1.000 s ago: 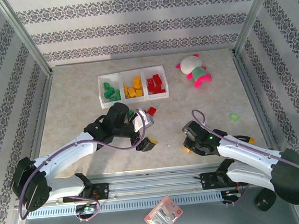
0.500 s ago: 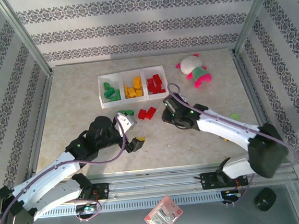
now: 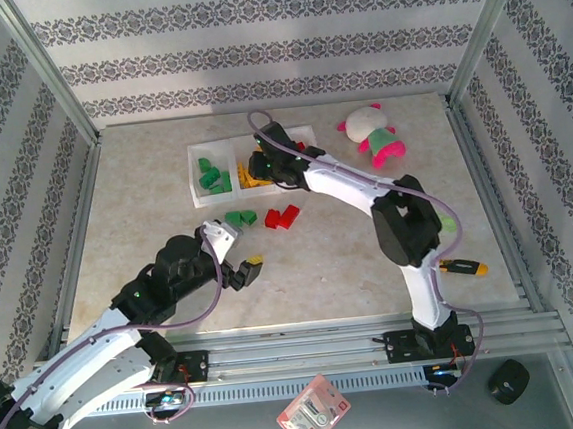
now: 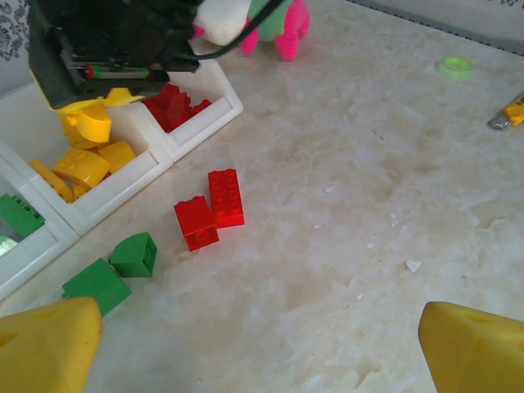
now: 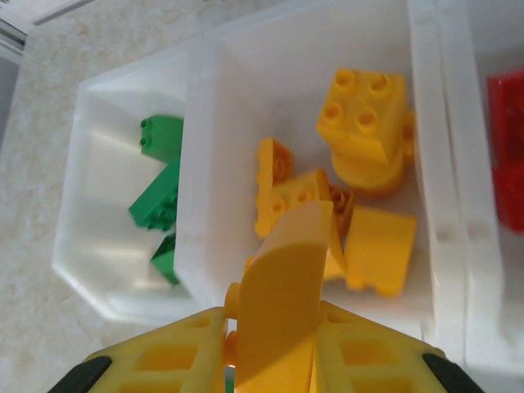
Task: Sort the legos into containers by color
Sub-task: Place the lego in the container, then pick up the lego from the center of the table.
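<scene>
From above, the right gripper [image 3: 262, 166] is seen over the middle compartment of the tray [image 3: 210, 197]. The left gripper [image 3: 243, 270] is held raised, near two loose green bricks [image 3: 238, 219] and two loose red bricks [image 3: 282, 217] on the table just before the tray.

From the left wrist, the left fingertips [image 4: 45, 348] are seen spread wide apart.

From the right wrist, a yellow wedge brick [image 5: 286, 286] is pinched between the right fingers [image 5: 164, 364], above sorted yellow bricks [image 5: 364, 123].

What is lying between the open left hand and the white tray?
Two green bricks and two red bricks, loose on the table; the left wrist view shows it best.
</scene>
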Action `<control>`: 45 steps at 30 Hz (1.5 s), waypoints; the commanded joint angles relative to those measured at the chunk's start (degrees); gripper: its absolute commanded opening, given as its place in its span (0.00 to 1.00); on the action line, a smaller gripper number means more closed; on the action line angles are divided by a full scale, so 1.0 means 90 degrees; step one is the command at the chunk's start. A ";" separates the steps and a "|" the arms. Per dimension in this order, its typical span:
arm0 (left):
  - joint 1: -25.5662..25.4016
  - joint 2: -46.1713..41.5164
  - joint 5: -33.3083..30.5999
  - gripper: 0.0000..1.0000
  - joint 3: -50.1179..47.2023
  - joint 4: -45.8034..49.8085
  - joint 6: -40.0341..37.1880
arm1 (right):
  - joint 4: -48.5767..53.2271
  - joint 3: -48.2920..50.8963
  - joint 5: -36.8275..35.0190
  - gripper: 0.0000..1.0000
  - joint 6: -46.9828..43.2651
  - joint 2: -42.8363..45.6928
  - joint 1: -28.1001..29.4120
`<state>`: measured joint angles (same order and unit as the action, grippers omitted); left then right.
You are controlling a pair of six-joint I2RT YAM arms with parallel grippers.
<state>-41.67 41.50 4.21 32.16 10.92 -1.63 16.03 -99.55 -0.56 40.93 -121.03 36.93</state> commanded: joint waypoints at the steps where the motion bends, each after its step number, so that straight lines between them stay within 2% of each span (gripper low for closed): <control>1: -0.0057 -0.0061 -0.0213 0.99 -0.0104 -0.0018 0.0128 | 0.0203 -0.0807 -0.0163 0.24 -0.0526 -0.0550 -0.0113; 4: -0.0058 0.0006 -0.0305 0.99 -0.0105 -0.0024 0.0204 | 0.0181 -0.1062 -0.0147 0.30 -0.0603 -0.0765 -0.0165; 8: -0.0058 0.0074 -0.0511 0.99 -0.0224 -0.0221 0.0249 | 0.0139 -0.1052 0.0025 0.52 -0.0921 -0.0518 -0.0166; 10: -0.0056 0.0131 -0.0609 0.99 -0.0315 -0.0453 0.0278 | 0.0025 -0.0790 0.0120 0.60 -0.1130 -0.0173 -0.0163; 13: -0.0048 0.0388 -0.0655 0.99 -0.0362 -0.0757 0.0320 | -0.0314 -0.0013 0.0135 0.66 -0.1355 0.0555 -0.0155; 20: -0.0014 0.1966 -0.1069 1.00 0.0189 -0.1087 0.1095 | -0.1314 0.2611 0.0186 0.73 -0.1441 0.2604 -0.0272; 25: 0.0065 0.3378 -0.1314 0.93 0.0994 -0.0832 0.1778 | -0.1632 0.4300 0.0095 0.81 -0.1831 0.4109 -0.0275; 30: 0.0294 0.4736 -0.1226 0.85 0.2036 -0.0176 0.2370 | -0.1495 0.5602 -0.0041 0.82 -0.1935 0.5511 -0.0343; 36: 0.0515 0.6159 -0.1098 0.75 0.3264 0.0522 0.2607 | -0.1269 0.6430 0.0022 0.82 -0.1607 0.6472 -0.0426; 39: 0.0668 0.6787 -0.1028 0.66 0.3779 0.0582 0.2555 | -0.1199 0.6675 0.0062 0.82 -0.1523 0.6682 -0.0451; 45: 0.0858 0.7720 -0.0934 0.59 0.4665 0.0763 0.2500 | -0.1094 0.6852 0.0098 0.82 -0.1431 0.6885 -0.0470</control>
<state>-34.70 109.19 -4.71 70.98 14.02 20.32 5.74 -38.74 0.10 27.05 -60.51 33.10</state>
